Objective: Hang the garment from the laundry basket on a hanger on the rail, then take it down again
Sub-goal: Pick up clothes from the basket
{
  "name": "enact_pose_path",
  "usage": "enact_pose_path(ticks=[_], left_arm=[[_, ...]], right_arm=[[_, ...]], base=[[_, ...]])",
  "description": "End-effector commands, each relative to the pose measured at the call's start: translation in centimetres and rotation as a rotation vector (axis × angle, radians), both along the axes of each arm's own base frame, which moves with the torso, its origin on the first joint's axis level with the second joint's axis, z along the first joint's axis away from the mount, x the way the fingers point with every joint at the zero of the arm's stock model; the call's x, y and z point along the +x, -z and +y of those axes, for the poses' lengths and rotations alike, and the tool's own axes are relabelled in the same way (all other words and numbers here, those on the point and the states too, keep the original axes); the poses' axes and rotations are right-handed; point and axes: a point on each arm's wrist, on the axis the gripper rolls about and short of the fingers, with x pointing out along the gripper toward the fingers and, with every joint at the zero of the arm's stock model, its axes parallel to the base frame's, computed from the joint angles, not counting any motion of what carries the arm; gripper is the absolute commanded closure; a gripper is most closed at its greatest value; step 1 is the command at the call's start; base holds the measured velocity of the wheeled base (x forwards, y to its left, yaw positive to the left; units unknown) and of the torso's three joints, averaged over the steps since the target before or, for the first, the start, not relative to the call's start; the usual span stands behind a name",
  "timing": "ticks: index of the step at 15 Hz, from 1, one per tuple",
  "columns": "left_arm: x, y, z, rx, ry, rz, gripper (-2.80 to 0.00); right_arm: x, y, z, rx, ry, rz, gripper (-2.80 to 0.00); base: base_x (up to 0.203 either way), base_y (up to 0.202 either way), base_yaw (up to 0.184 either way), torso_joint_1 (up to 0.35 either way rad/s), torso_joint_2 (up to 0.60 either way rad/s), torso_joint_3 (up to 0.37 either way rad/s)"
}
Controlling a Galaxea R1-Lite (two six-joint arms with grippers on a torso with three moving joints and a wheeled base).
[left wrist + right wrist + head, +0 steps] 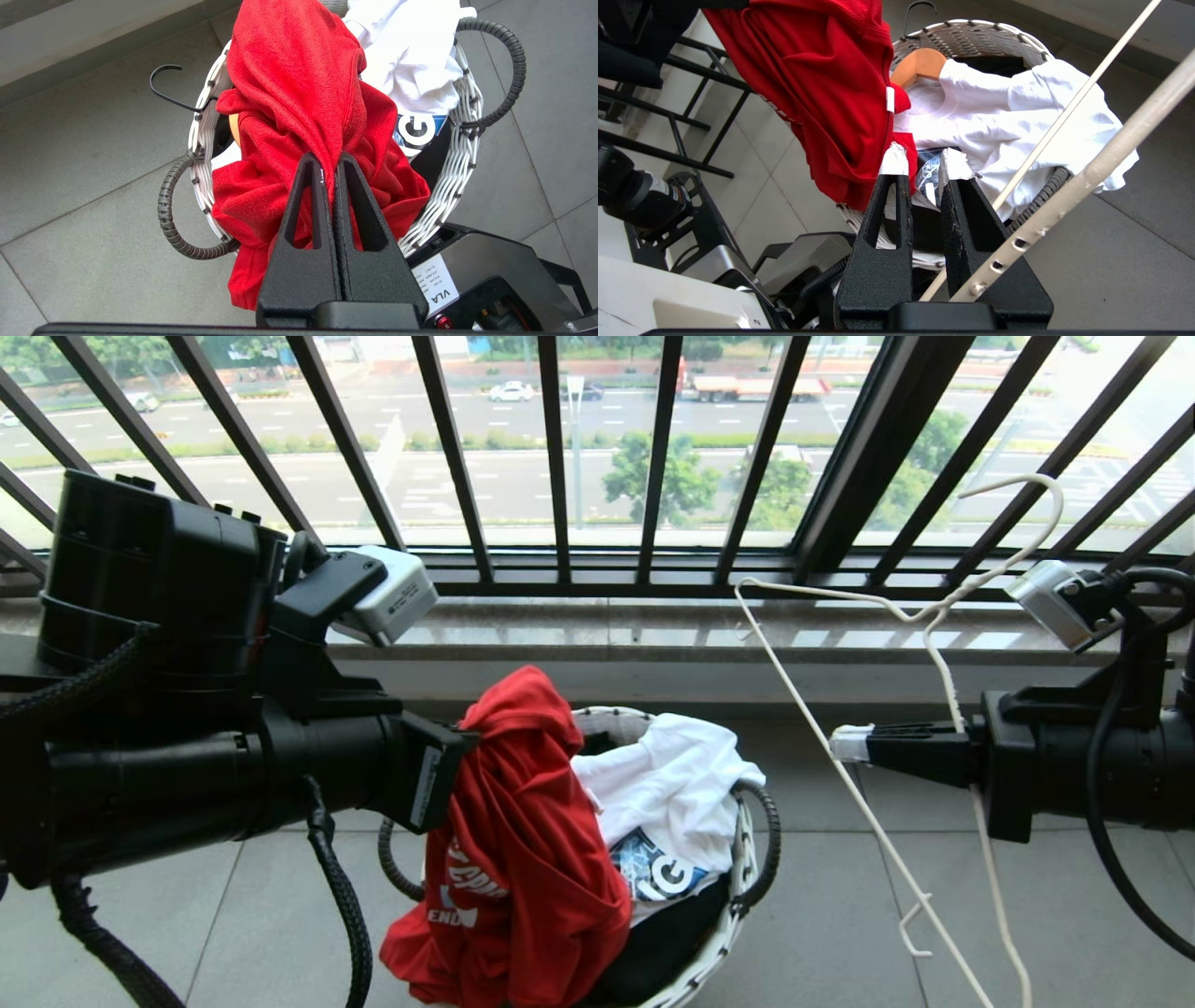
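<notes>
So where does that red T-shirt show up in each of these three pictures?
Head view: the red T-shirt hangs low in the middle, pinched by the left gripper, draping over the laundry basket.
Left wrist view: it fills the centre, clamped between the shut fingers.
Right wrist view: it hangs at upper left.
Shared landmark: the white T-shirt beside it in the basket.

Daylight is pouring in through the barred window, washing out the white T-shirt and glaring off the sill. Shadows are lying soft; bars are bowing toward the head view's edges.
</notes>
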Motion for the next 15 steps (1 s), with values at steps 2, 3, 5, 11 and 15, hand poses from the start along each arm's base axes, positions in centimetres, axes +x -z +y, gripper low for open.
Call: enact_pose_path(ticks=[2, 3, 5, 11, 15], left_arm=[[-0.7, 2.1, 0.5, 0.192, 0.058, 0.017, 0.00], [-0.3, 3.5, 0.2, 0.278, 0.059, 0.067, 0.00], [0.7, 5.8, -0.5, 0.396, 0.035, 0.149, 0.00], [1.5, 10.4, -1.2, 0.644, 0.068, 0.297, 0.00], [0.9, 10.9, -1.8, 0.665, 0.112, 0.299, 0.00]], right_arm=[[0.5, 0.0, 0.1, -0.007, 0.036, 0.002, 0.00], [0.6, -0.1, 0.1, -0.007, 0.036, 0.001, 0.00], [0.6, -0.1, -0.1, -0.007, 0.044, 0.001, 0.00], [1.0, -0.1, -0.3, -0.008, 0.058, 0.004, 0.00], [1.3, 0.1, -0.4, -0.010, 0.065, 0.011, 0.00]], base=[[0.000, 0.000, 0.000, 0.000, 0.00, 0.000], [0.000, 0.000, 0.000, 0.000, 0.00, 0.000], [0.000, 0.000, 0.000, 0.000, 0.00, 0.000], [0.000, 0.000, 0.000, 0.000, 0.00, 0.000], [0.000, 0.000, 0.000, 0.000, 0.00, 0.000]])
